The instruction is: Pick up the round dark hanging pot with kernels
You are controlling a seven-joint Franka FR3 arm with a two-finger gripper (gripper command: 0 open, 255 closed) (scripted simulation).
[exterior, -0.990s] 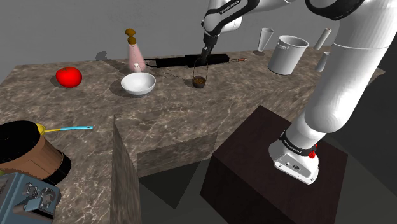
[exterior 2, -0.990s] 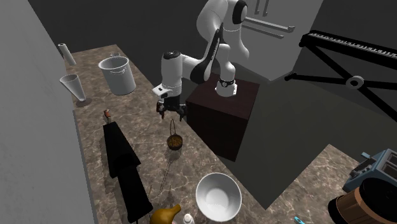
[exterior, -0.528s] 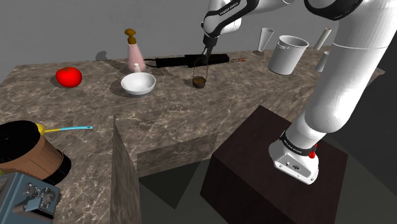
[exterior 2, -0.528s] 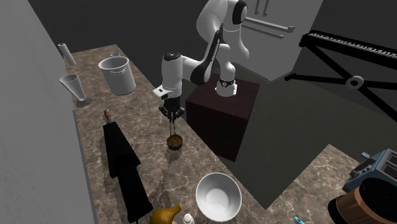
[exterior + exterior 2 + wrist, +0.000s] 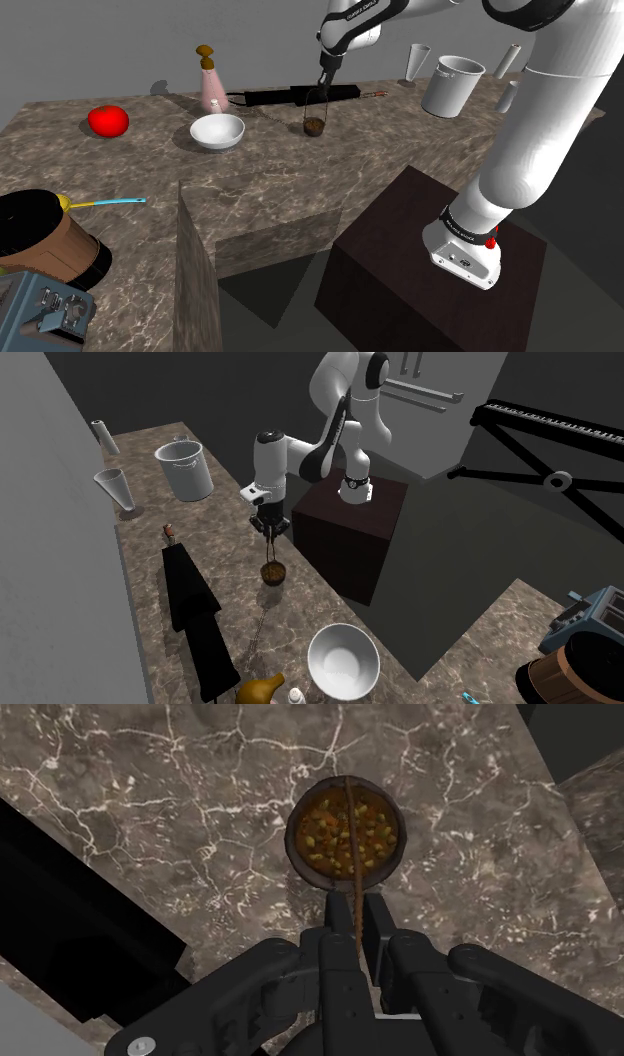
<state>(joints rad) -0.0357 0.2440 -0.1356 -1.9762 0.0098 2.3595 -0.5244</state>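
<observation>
The pincer (image 5: 352,907) clasps the thin brown bail handle (image 5: 352,874) of a round dark pot (image 5: 320,832); yellow, green and orange kernels fill it. Below lies the white-veined brown marble worktop (image 5: 150,794).

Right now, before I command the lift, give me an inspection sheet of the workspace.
Surface: brown marble counter.
Job's things: round dark hanging pot with kernels inside, its handle upright; cannot tell whether it is off the counter.
Clutter: white bowl, red tomato, pink bottle, grey stockpot, all apart from the pot.
Gripper: gripper shut on the pot's handle.
Cables: nothing seen.
Surroundings: dark stand, piano keyboard.
</observation>
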